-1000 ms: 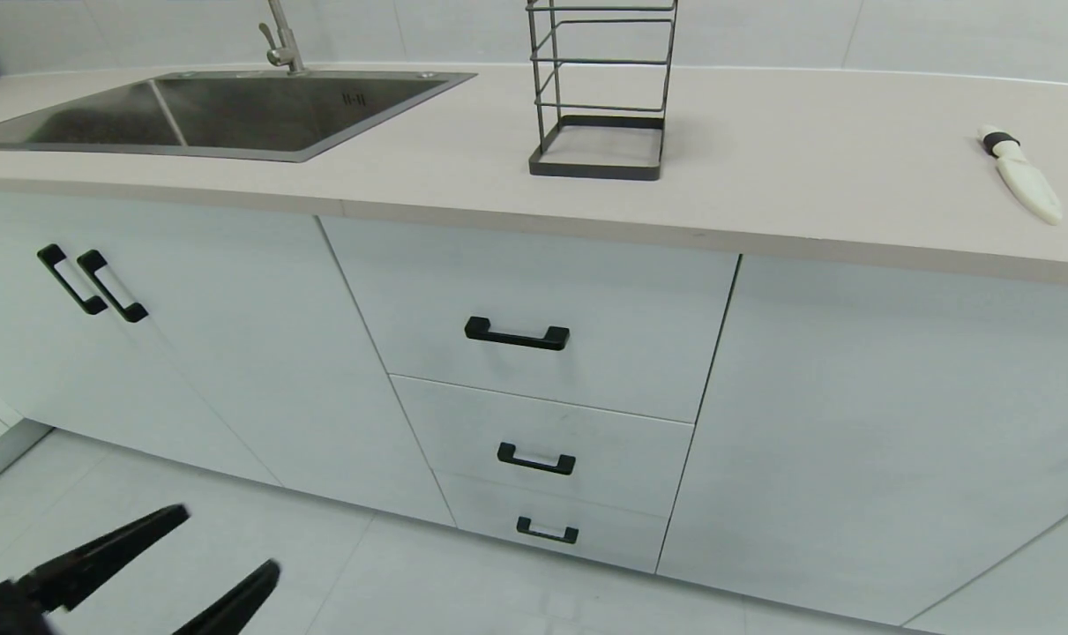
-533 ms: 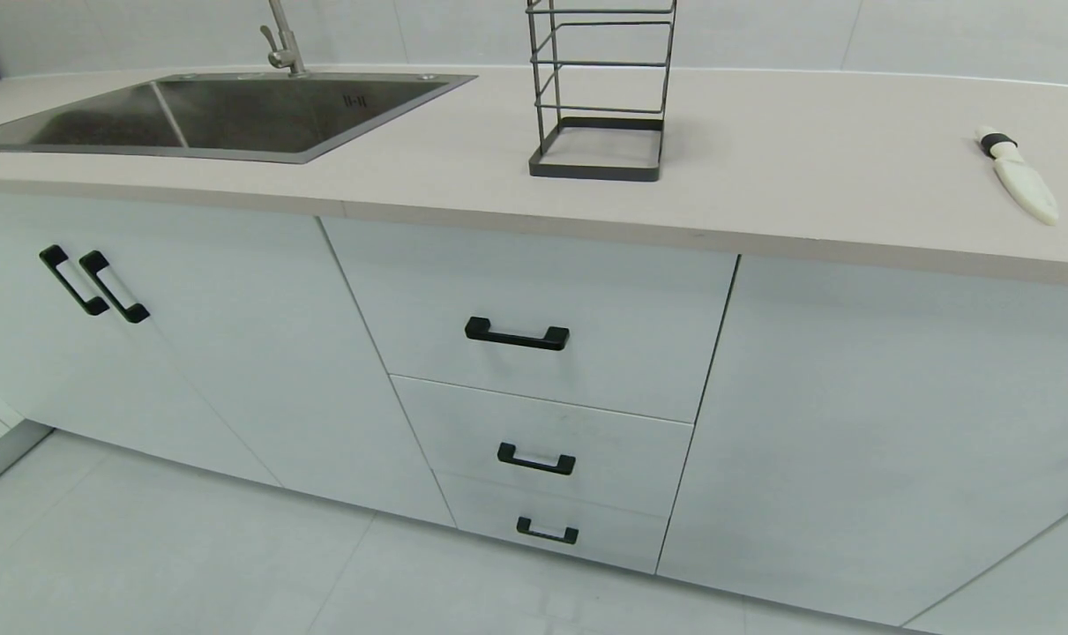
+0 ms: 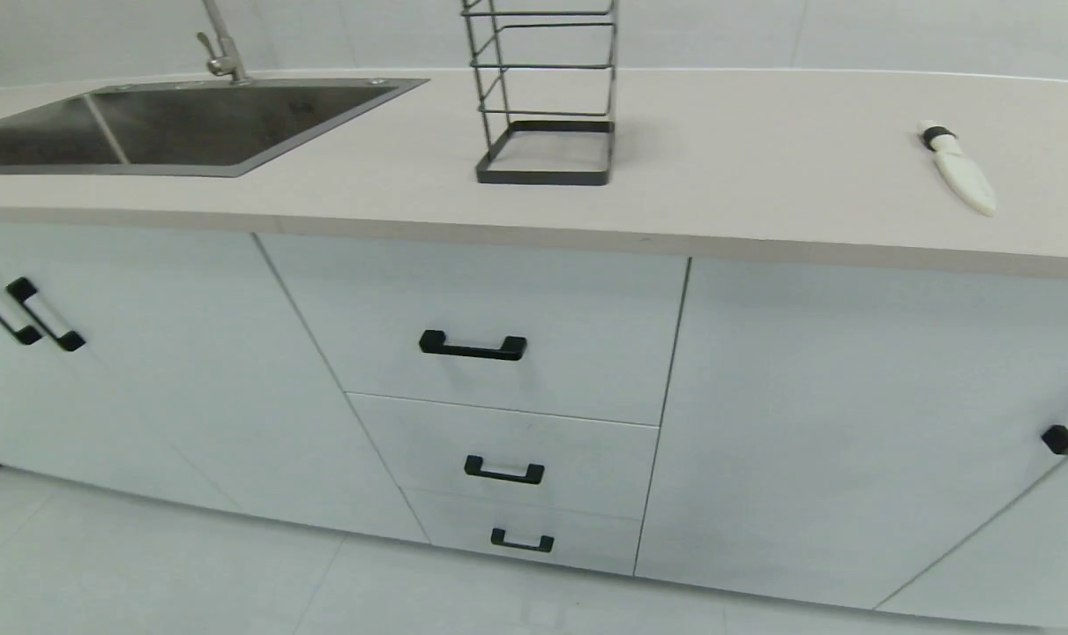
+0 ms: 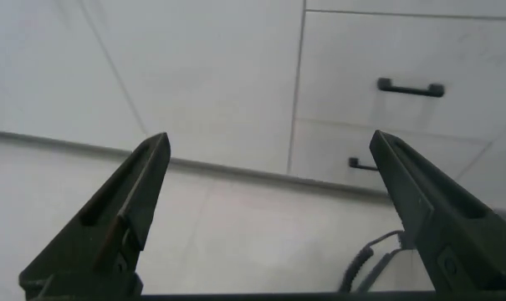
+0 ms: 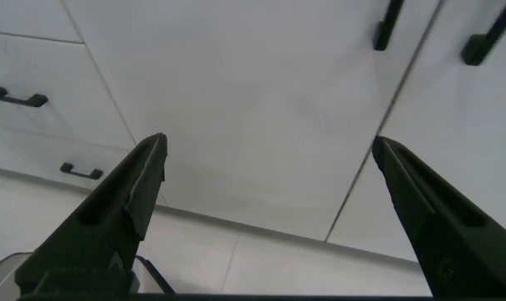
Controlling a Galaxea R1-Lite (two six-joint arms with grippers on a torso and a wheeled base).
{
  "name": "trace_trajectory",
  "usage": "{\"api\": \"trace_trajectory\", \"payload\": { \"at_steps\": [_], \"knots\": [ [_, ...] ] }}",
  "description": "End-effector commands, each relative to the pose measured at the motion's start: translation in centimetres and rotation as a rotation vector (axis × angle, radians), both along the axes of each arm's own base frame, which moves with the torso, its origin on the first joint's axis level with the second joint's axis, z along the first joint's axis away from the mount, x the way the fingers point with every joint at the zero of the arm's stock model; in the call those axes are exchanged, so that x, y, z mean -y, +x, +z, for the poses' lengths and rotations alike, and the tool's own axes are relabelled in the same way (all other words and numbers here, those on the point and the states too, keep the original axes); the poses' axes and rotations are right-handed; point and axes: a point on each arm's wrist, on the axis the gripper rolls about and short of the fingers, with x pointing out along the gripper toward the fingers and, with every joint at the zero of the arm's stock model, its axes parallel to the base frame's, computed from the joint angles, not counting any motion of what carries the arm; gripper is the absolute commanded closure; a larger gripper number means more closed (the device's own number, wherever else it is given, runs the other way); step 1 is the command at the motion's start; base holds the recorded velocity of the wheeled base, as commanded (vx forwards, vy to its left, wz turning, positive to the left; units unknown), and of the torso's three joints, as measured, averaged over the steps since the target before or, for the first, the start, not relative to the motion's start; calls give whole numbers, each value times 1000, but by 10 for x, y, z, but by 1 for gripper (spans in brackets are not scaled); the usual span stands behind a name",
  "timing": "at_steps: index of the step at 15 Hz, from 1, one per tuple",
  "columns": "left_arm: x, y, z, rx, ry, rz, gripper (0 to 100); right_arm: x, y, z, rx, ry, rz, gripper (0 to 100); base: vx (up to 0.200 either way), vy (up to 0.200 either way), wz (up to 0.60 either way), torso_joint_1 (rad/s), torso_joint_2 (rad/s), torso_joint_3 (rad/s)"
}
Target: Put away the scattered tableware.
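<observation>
Left gripper point(image 4: 269, 163): dark tapered fingers spread wide, empty, facing smooth white cabinets point(image 4: 211, 75). Right gripper point(image 5: 269, 167): the same. Slim white utensil point(image 3: 958, 169), black-banded: flat on the matte countertop point(image 3: 763, 159), well right of the black wire rack point(image 3: 544, 97).

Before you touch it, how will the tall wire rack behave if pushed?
The wire rack looks tall over a small base, so a high push may tip it. Thin open wires suggest it is probably light and may slide.

Sink point(image 3: 190, 123) set in countertop point(image 3: 763, 168) — drawers point(image 3: 551, 309) below.
</observation>
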Motion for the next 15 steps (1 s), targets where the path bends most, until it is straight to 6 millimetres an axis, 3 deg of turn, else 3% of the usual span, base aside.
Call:
{"api": "trace_trajectory", "payload": {
  "at_steps": [1,7,10,15],
  "knots": [
    [0,0,0,3,9,0,0,0,0,0,-1,-1,-1,0,0,0,0,0,0,0],
    [0,0,0,1,3,5,0,0,0,0,-1,-1,0,0,0,0,0,0,0,0],
    [0,0,0,4,7,5,0,0,0,0,-1,-1,0,0,200,0,0,4,4,5],
    [0,0,0,1,-3,6,0,0,0,0,-1,-1,0,0,0,0,0,0,0,0]
  ]
}}
